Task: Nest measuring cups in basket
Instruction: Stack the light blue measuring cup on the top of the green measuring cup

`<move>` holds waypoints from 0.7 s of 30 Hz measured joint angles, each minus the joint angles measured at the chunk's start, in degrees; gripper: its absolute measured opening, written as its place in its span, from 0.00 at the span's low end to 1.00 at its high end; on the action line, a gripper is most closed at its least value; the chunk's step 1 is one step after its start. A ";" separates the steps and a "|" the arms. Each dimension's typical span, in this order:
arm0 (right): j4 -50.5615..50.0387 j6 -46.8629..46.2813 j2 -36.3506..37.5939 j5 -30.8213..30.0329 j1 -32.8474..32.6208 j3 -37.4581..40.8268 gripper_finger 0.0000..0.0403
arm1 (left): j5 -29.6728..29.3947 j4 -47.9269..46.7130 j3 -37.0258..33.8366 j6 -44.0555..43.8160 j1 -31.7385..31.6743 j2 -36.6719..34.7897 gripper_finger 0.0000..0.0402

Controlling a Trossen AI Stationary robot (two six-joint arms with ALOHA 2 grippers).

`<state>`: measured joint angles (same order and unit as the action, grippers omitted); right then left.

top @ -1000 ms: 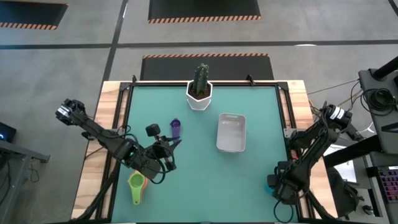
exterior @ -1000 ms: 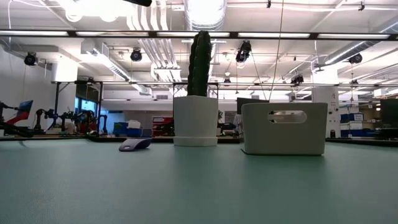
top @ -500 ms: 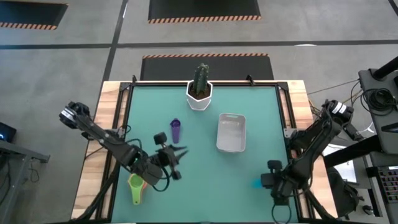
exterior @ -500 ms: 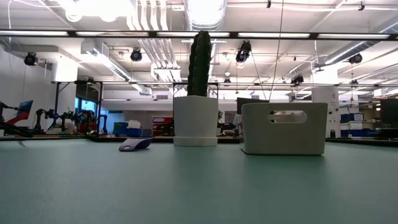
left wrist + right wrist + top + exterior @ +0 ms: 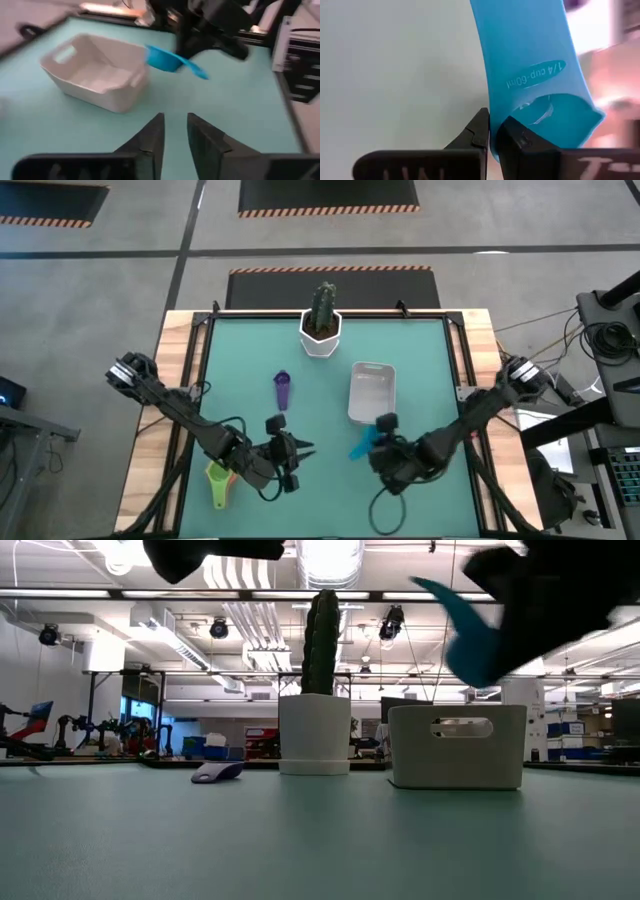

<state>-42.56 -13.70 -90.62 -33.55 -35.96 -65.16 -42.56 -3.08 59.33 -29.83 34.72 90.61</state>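
Note:
My right gripper [image 5: 380,443] is shut on a light blue measuring cup [image 5: 362,445], held in the air just off the near end of the basket [image 5: 372,370]. The basket is a low grey-white bin [image 5: 112,95] standing on the green table. My left gripper [image 5: 298,450] hovers left of the blue cup. Its fingers [image 5: 155,135] stand a narrow gap apart with nothing between them. A purple cup [image 5: 282,390] lies on the table farther back. A green cup [image 5: 219,482] lies by the left edge, with an orange cup [image 5: 231,473] against it. My right gripper pinches the blue cup between its two fingers at the wide bowl end [image 5: 495,135], just below the printed handle. The handle [image 5: 197,72] points away from the fingers with its end free. The fingers slant down from the table's right. The cup is clear of the table.
A white pot with a cactus [image 5: 320,335] stands at the far edge, behind the basket and the purple cup. Wooden strips [image 5: 180,380] border the green mat on both sides. The near middle of the mat lies bare.
My right gripper has swung from the table's near right corner toward the middle and risen. It has carried the blue cup up off the table to the basket's near end. My left gripper has moved toward the right and the near edge, away from the purple cup, and sunk a little.

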 joint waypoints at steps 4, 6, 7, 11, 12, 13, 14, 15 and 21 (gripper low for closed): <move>0.00 8.18 -6.40 -12.78 0.32 -5.85 0.03 | 2.57 -0.47 0.00 -3.93 0.11 0.00 0.28; -0.27 12.31 -9.40 -16.71 0.30 -8.56 0.03 | 3.11 -0.54 0.00 -5.39 0.11 0.16 0.35; -0.44 13.99 -10.79 -18.53 0.30 -9.74 0.03 | 3.16 -0.54 0.00 -6.07 0.11 0.30 0.38; -0.77 19.73 -15.61 -24.65 0.37 -13.52 0.03 | 4.16 -0.55 0.00 -9.54 0.09 1.42 0.49; -0.80 20.89 -16.55 -25.95 0.37 -14.17 0.03 | 4.69 -0.51 0.00 -10.18 0.09 1.76 0.50; -0.65 21.95 -17.27 -27.13 0.37 -14.59 0.03 | 4.89 -0.57 0.00 -10.53 0.09 2.13 0.52; -0.70 22.86 -18.02 -28.03 0.37 -15.00 0.03 | 5.05 -0.51 0.00 -11.03 0.06 2.64 0.53; -0.61 23.92 -18.63 -28.66 0.37 -15.40 0.03 | 5.11 -0.52 0.00 -11.43 0.04 2.99 0.54; -0.43 27.32 -21.72 -32.79 0.37 -17.65 0.03 | 5.35 0.74 0.00 -11.67 -0.60 3.99 0.53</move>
<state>-42.99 13.62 -112.34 -66.34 -35.59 -82.81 -37.21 -2.34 59.33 -41.50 34.12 94.60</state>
